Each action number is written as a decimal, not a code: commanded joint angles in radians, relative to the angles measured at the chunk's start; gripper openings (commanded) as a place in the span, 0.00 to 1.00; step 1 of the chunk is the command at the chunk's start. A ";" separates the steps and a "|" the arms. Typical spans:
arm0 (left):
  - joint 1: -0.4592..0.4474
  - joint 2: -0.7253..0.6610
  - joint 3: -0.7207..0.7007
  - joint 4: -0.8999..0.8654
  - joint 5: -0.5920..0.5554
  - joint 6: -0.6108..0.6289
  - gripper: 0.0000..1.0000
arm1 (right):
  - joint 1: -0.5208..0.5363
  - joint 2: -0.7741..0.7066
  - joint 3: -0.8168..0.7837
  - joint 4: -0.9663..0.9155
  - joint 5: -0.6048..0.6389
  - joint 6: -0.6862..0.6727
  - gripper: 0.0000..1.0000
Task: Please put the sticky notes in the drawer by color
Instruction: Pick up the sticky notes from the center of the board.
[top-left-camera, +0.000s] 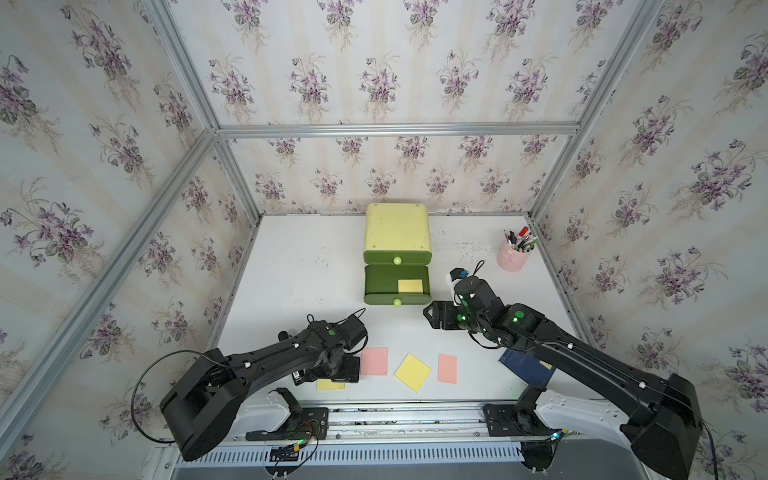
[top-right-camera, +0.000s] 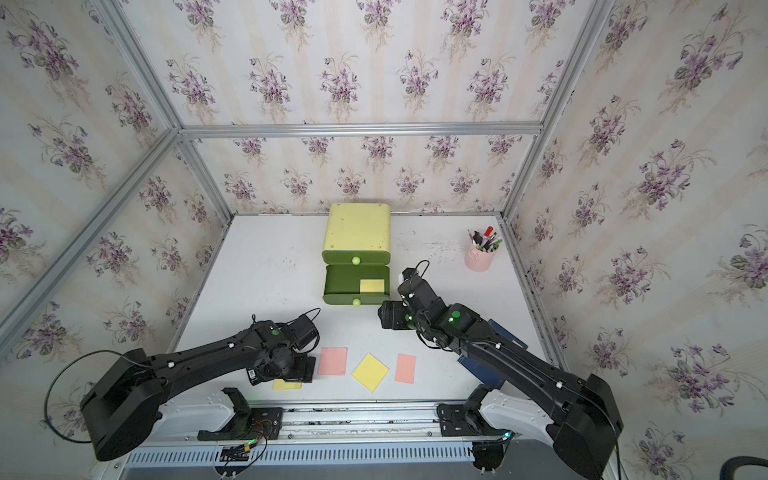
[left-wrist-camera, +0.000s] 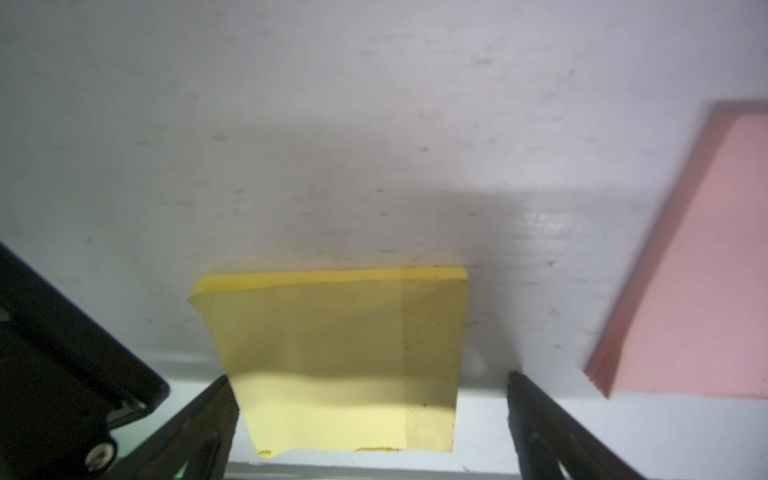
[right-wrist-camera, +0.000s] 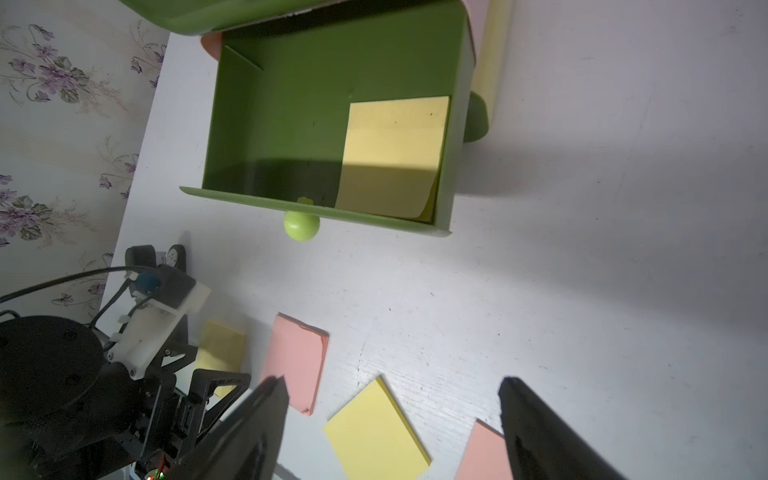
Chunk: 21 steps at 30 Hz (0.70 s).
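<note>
Because likely light and floppy, pinch yellow sticky note (left-wrist-camera: 340, 353) at front edge of table (top-left-camera: 299, 270) by curled rim with wide-open left gripper (left-wrist-camera: 370, 376); park empty, spread right gripper (right-wrist-camera: 392, 379) clear.

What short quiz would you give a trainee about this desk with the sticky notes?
1. True or false: the open drawer holds a pink note.
2. Which colour note lies under the open left gripper? A yellow, B pink, C blue.
3. Fill in: ___ pink notes lie on the table.
Key: 1 false, the drawer's note is yellow; 2 A, the front yellow note; 3 two.
</note>
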<state>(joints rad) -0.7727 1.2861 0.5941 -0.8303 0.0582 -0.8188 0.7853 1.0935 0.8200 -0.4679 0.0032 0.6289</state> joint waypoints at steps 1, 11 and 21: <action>-0.002 0.033 -0.007 0.029 0.018 0.014 0.93 | 0.000 -0.013 -0.013 0.019 -0.003 0.012 0.85; -0.005 0.057 -0.020 0.017 0.010 -0.005 0.75 | -0.001 -0.061 -0.045 0.023 0.001 0.018 0.85; 0.003 -0.032 0.020 -0.018 0.038 0.016 0.62 | 0.000 -0.083 -0.096 0.077 -0.056 0.016 0.84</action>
<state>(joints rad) -0.7727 1.2758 0.5972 -0.8162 0.0929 -0.8188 0.7853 1.0180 0.7372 -0.4377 -0.0181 0.6514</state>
